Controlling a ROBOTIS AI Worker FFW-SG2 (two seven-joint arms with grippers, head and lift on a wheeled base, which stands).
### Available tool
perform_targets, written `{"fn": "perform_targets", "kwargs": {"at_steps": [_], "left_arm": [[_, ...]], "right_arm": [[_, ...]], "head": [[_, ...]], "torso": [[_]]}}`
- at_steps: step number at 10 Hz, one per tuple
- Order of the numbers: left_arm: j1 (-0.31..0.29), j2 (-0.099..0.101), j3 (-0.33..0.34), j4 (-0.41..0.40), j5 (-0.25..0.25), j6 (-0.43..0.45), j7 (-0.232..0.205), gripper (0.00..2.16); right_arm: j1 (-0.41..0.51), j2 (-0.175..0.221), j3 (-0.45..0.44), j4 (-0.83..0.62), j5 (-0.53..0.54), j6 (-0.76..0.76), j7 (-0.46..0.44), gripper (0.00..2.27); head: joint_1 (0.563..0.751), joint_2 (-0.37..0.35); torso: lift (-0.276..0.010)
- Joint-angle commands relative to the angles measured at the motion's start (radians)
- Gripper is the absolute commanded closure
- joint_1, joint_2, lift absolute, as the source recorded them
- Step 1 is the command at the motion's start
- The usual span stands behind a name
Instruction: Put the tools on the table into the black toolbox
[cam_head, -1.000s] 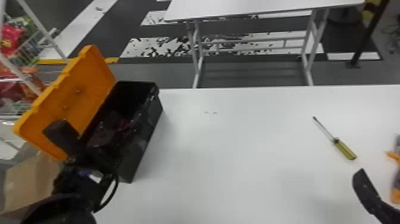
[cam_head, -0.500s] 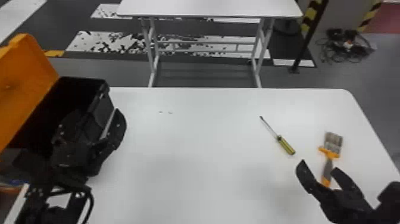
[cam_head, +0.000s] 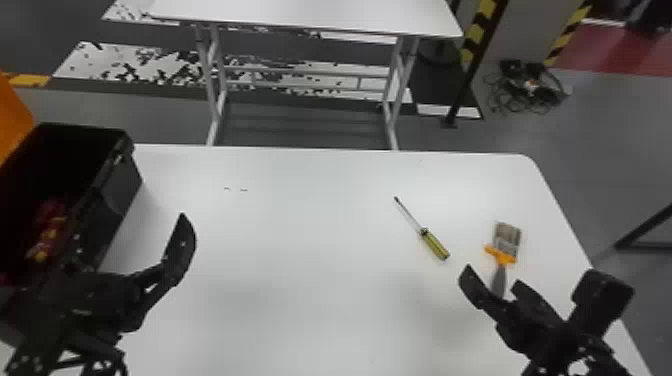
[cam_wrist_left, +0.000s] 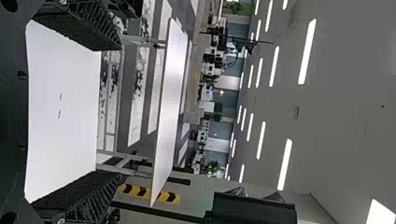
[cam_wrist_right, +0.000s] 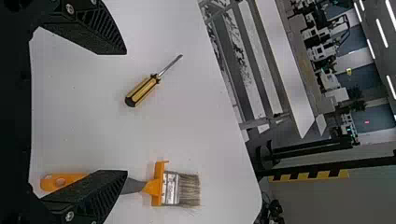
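Wide open, the right hand (cam_wrist_right: 126, 112) hung by the brush (cam_head: 506, 242), right of the screwdriver (cam_head: 434, 244) on the worktop (cam_head: 300, 250); the left hand (cam_wrist_left: 122, 111) gaped too, near the toolbox (cam_head: 122, 186). Good play meant squaring to one handle, then sinking low before pinching!

See a yellow-and-black screwdriver (cam_head: 434, 244) near an orange-and-gray paintbrush (cam_head: 504, 247), both flat on the table (cam_head: 305, 250). See the black toolbox (cam_head: 120, 185) open at left.
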Motion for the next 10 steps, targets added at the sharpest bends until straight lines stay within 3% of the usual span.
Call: {"fn": "perform_targets", "kwargs": {"at_steps": [1,6,10], "left_arm": [[0.005,0.004,-0.008,0.012,0.0,-0.004,-0.004,0.03],[0.008,0.014,-0.023,0.057,0.0,-0.007,-0.016,0.03],[0.002,0.023,-0.023,0.068,0.0,-0.001,-0.018,0.03]], "right_arm": [[-0.036,0.001,-0.025,-0.002,0.007,0.07,-0.022,0.11],[-0.149,0.001,-0.08,0.05,0.013,0.193,-0.111,0.11],[-0.25,0.001,-0.073,0.158,0.045,0.245,-0.14,0.11]], "head": [[0.695,-0.128],[0.695,-0.216],[0.695,-0.233]], "torso": [[-0.075],[-0.075],[-0.075]]}}
